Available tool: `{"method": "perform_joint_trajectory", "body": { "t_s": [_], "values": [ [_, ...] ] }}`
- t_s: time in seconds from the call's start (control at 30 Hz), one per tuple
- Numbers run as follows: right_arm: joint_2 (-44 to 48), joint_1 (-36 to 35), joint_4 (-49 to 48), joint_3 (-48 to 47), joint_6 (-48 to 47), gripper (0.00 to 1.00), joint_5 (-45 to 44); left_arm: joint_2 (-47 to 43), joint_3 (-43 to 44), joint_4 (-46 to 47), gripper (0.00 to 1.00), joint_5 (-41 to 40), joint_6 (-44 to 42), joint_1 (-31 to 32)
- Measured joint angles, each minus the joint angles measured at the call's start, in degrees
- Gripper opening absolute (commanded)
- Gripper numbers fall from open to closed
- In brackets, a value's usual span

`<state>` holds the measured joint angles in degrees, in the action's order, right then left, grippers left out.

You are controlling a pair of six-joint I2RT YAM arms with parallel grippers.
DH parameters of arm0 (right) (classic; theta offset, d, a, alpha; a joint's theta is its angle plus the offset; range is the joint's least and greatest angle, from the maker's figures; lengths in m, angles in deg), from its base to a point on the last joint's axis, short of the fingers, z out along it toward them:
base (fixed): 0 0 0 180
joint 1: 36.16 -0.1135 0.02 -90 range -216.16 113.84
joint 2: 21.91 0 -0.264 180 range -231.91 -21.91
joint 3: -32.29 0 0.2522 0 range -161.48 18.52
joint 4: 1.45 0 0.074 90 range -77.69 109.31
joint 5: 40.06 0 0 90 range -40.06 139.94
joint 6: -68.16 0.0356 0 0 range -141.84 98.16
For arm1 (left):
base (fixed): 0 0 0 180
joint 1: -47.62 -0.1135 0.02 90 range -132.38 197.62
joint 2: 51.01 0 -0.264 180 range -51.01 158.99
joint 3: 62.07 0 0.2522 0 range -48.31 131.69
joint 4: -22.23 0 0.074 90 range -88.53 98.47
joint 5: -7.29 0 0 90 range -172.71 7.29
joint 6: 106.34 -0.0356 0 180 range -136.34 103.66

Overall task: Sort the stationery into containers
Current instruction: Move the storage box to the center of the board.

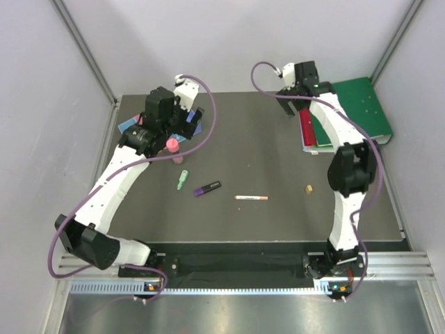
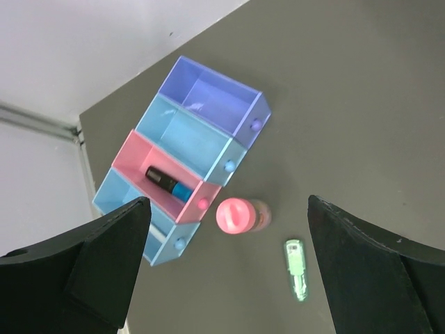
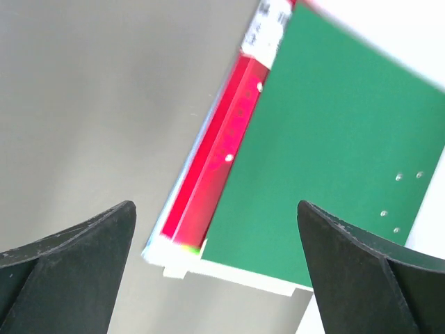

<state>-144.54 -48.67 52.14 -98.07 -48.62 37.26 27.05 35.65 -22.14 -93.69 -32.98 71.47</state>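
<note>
Bench [image 1: 264, 160] of dark grey, seen from above, with two white robot arms reaching over it. The left claw [image 2: 228, 200] hangs released and empty, jaws spread wide, above a joined row of four bins [image 2: 188, 142] at the far left: light blue, pink, light blue, violet. A dark marker [image 2: 167, 183] lies in the pink bin [image 2: 139, 156]; the light blue bin at the left end holds a thin white item, and the other two look empty. A pink-capped bottle [image 2: 234, 215] appears to stand upright just beside the pink bin's front wall, almost under the left claw.

Loose on the bench nearer the arms lie a pale green marker [image 2: 297, 268], a purple-black highlighter [image 1: 207, 188], a thin white-orange pen [image 1: 252, 197] and, well apart to the right, a tiny tan nub [image 1: 308, 188]. The right claw [image 3: 216, 205] is likewise released and empty. It hovers at the far right over the edge of a red folder [image 3: 215, 174] and a green binder [image 3: 334, 139], far from any stationery.

Most of the sorting looks undone. The likely trouble is the bottle: a finger coming down off-centre could tip it, and it might then roll away or knock the light bins out of line. The flat pen and the nub look hard to pinch — fingers may scrape the bench and flick them aside.
</note>
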Motion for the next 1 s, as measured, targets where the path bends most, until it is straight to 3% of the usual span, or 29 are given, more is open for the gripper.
{"method": "perform_joint_trajectory", "body": {
  "t_s": [0.17, 0.3, 0.53, 0.7, 1.0],
  "values": [
    [11.15, -0.50, 6.88, 0.48, 0.42, 1.00, 8.28, 1.42, -0.26, -0.70, 0.99, -4.92, 0.79, -2.12],
    [12.68, -0.48, 11.19, -0.20, 0.85, 0.99, 11.21, 6.16, 2.73, -2.29, 0.99, -7.50, 2.03, -7.15],
    [13.46, -0.48, 15.17, 0.59, 0.79, 1.00, 12.37, 25.20, 24.24, -11.06, 0.99, -9.79, 6.60, -15.74],
    [16.92, -0.48, 15.50, 4.63, 0.57, 1.00, 12.39, 36.96, 38.95, -19.04, 0.96, -6.75, 12.50, -17.49],
    [20.65, -0.48, 15.54, 7.52, 0.26, 1.00, 12.39, 47.28, 43.28, -23.78, 0.95, -2.75, 19.19, -18.23]
  ]
}}
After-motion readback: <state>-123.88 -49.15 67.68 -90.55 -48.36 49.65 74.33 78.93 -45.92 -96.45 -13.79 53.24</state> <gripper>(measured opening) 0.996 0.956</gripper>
